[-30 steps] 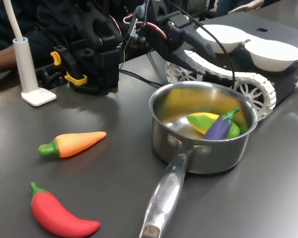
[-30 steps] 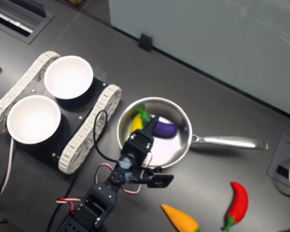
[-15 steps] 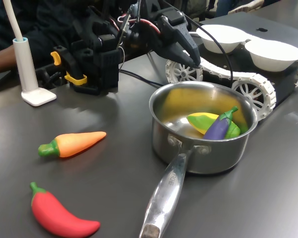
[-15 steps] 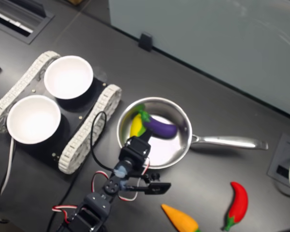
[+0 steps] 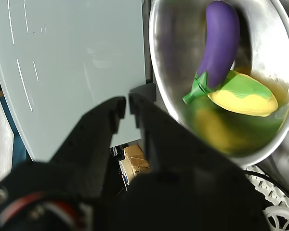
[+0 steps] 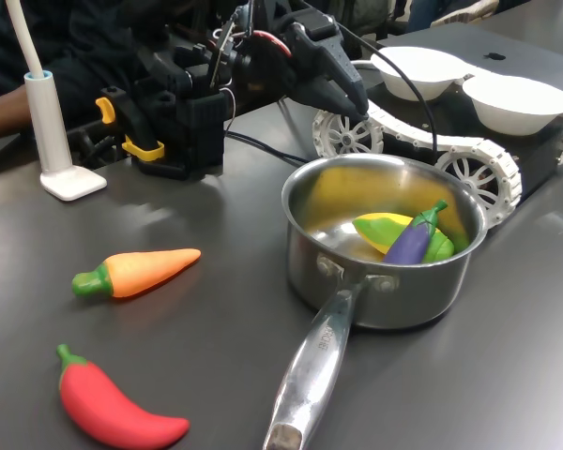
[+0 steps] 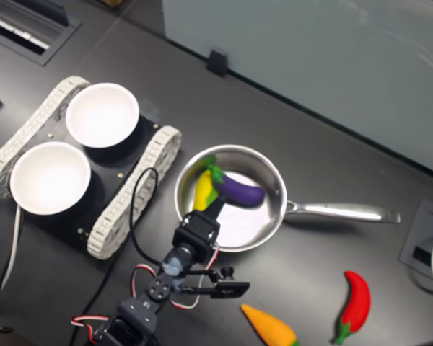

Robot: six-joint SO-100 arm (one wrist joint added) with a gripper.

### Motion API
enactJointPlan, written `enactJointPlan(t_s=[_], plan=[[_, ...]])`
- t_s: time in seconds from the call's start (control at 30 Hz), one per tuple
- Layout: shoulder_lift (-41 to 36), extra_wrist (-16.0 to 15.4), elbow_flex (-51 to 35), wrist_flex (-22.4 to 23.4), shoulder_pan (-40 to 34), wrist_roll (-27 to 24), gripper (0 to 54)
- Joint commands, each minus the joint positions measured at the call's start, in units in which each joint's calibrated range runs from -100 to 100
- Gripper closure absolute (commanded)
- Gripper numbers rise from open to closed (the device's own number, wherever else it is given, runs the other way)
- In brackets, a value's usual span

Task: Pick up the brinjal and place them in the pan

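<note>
Hovering empty just outside the pan's near rim, the pincer (image 5: pixel 127 103) shows its two dark fingers nearly pressed together, only a sliver of gap between their tips and nothing held. The brinjal (image 5: pixel 217 42) lies inside the pan (image 7: pixel 273 216), its green stem cap leaning on a yellow-and-green toy vegetable (image 5: pixel 243 94) on the steel floor; both exterior views show it well below the rim, with the long handle (image 6: pixel 310 375) pointing away from the arm. Judged from this, the placing is done and the step in hand is the retreat, so the next move calls only for lifting the arm clear of the rim without knocking the pan. On the dark counter (image 6: pixel 197 328) an orange carrot (image 6: pixel 136 272) and a red chilli (image 6: pixel 113 408) lie well apart from the pan, and two white bowls (image 7: pixel 101 115) sit on a tracked base beside it. The wrist view is partly blocked by the arm's own body, and the second vegetable cannot be identified.
</note>
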Motion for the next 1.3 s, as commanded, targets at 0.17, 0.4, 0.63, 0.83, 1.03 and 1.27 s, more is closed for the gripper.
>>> enactJointPlan(t_s=[0.17, 0.4, 0.63, 0.83, 1.03, 1.27], plan=[[-5.4, -0.3, -3.2, 8.9, -1.4, -0.5, 53.4], [-7.9, -0.3, -4.2, 16.0, -2.5, -0.5, 53.4], [-12.1, -0.3, -2.8, 21.6, -3.8, -0.4, 53.4], [-14.1, -0.2, -2.1, 25.8, -4.7, -0.2, 53.4], [-14.1, 0.2, -2.2, 29.0, -6.0, -0.5, 53.4], [-14.1, 0.2, -0.7, 31.0, -6.1, -0.6, 53.4]])
